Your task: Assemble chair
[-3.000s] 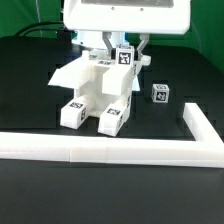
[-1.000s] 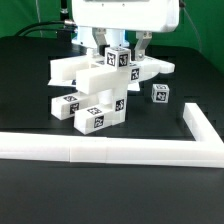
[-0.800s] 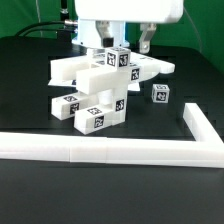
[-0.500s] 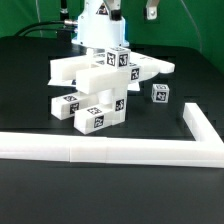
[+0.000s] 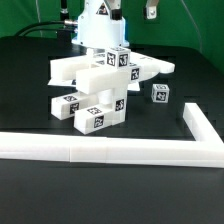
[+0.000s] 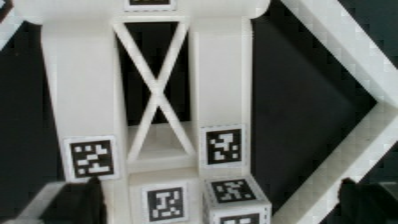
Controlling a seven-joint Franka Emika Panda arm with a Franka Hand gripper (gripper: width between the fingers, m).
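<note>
Arm is parked high. In the exterior view only the tips of the gripper (image 5: 134,12) show at the top edge, above and behind the chair (image 5: 100,88), not touching it. The pincer is released: jaws wide apart, nothing in them. In the wrist view both dark fingers (image 6: 71,203) sit at the frame's edges with the chair below them, no contact. That camera looks onto two white bars joined by an X brace, with tagged blocks at their ends. The chair sits mid-table (image 5: 30,190), askew, with one slab jutting toward the exterior view's right. A loose cube (image 5: 159,92) lies near it on that side, apart. The rail (image 5: 100,150) runs across the front, clear of the chair, and turns back at the exterior view's right. A white structure (image 5: 95,32) stands behind the chair; can't tell what it is.
</note>
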